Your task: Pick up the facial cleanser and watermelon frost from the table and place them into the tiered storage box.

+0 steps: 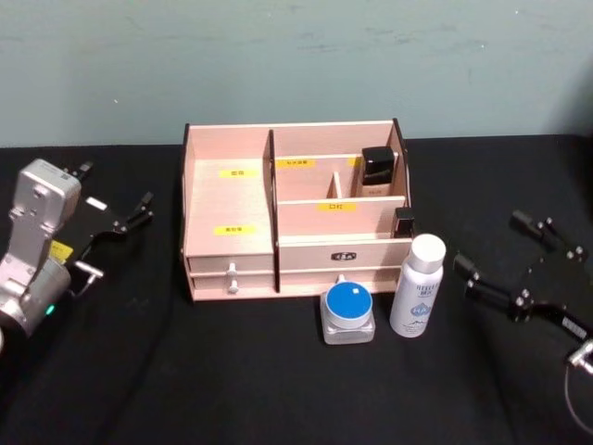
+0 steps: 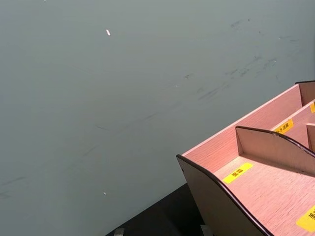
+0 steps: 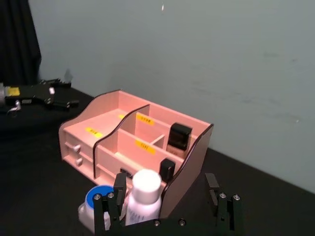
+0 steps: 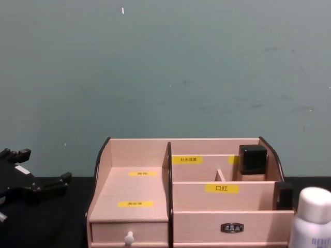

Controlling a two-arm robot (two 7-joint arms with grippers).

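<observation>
Background: a plain grey-green wall [image 1: 296, 56] runs behind the whole scene.
Tabletop: the tabletop [image 1: 232, 371] is black and reaches back to the wall.
Tiered storage box: the tiered storage box [image 1: 232, 199] is pale wood with dark-edged side panels. It stands upright at mid-tabletop, open front toward the robot, stepped shelves rising toward 12 o'clock. Yellow labels [image 1: 238, 172] sit on its tiers and small drawers [image 1: 343, 257] with pale knobs run along its base.
Inside the box: a black-capped bottle [image 1: 378, 171] stands in the rear compartment at 1 o'clock from the box's middle. A small black item [image 1: 403, 222] stands at the right end of the tier in front of it.
Blue-lidded jar: the blue-lidded jar [image 1: 348, 313] sits on the tabletop just in front of the right drawer, at 5 o'clock from the box's middle.
White bottle: the white bottle [image 1: 417, 287] stands upright with a white cap. It is just beside the jar at the jar's 3 o'clock, close to the box's front right corner. Its print is too small to read.
Left gripper: the left gripper [image 1: 113, 190] hovers at 9 o'clock from the box, apart from it. Its fingers are spread and hold nothing.
Right gripper: the right gripper [image 1: 488, 241] is at 3 o'clock from the white bottle, apart from it. Its fingers are spread wide and empty, and point toward the bottle and the box.
</observation>
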